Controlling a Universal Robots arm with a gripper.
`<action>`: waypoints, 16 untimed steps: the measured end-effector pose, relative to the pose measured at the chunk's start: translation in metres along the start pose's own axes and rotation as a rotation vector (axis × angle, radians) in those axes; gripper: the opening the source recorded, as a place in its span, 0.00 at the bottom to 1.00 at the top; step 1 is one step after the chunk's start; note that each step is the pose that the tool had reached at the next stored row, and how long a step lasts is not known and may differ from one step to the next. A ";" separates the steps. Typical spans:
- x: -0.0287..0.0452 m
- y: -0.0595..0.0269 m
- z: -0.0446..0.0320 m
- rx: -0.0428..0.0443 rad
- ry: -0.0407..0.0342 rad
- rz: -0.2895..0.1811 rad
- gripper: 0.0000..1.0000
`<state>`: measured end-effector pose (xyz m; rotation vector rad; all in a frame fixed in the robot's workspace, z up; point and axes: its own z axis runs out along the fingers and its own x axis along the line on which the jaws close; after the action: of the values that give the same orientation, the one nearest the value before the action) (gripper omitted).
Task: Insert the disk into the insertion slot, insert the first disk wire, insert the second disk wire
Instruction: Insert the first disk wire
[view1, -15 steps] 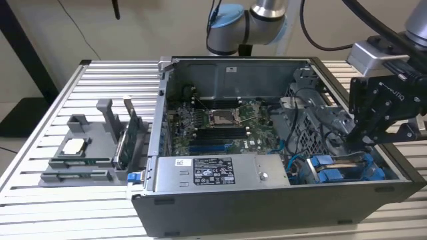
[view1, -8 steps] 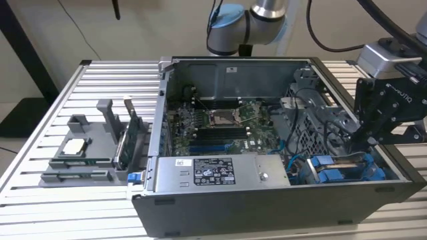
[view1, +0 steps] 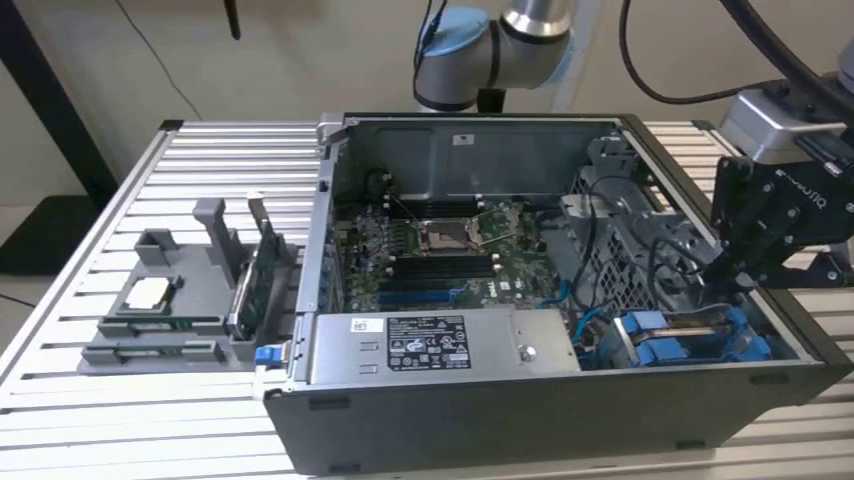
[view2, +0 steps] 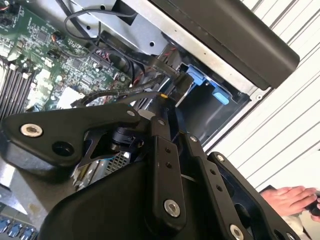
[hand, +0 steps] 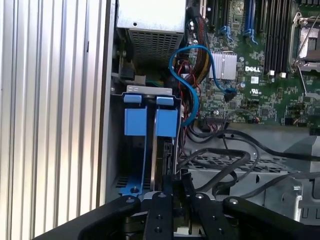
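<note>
**Operator:** State the gripper's position and condition.

**Technician:** The gripper (view1: 722, 287) is down inside the computer case (view1: 534, 425), at the lower right of the exterior view. It is most likely clamped on something. In the first wrist view it sits directly over one end of the disk (hand: 166, 122).

**Operator:** Locate the disk.

**Technician:** It stands in the drive bay (hand: 149, 90), in its blue carrier, just beside a second blue carrier (hand: 135, 120). By its depth it looks at or near fully home; this is a judgement.

**Operator:** Orientation and long axis?

**Technician:** The disk is on edge, broad faces upright. Its long axis appears to run across the exterior view, parallel to the case's nearest wall. The blue tab end points toward the exterior view's left, at the power-supply box (view1: 427, 345). The opposite end lies under the gripper.

**Operator:** How is this step best executed?

**Technician:**
1. Load the carrier only in line with the bay rails and keep it square. Any tilt is likely to bind it.
2. Keep the blue wire (hand: 192, 85), probably a disk wire, and the loose black cables (hand: 225, 157) clear of the carrier's edges. They lie near the bay and could be pinched.
3. Keep the wrist off the case wall, because the corner is tight.
4. A person's hand (view2: 292, 197) rests outside the case, well apart from the bay.
</note>
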<state>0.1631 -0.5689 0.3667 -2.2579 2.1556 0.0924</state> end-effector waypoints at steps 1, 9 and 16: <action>0.0001 -0.0002 0.0008 0.0000 0.0002 0.000 0.19; 0.0002 -0.0005 0.0027 0.0000 0.0001 0.000 0.19; 0.0006 -0.0009 0.0102 0.0000 0.0005 0.001 0.19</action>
<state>0.1637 -0.5689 0.3565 -2.2576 2.1564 0.0918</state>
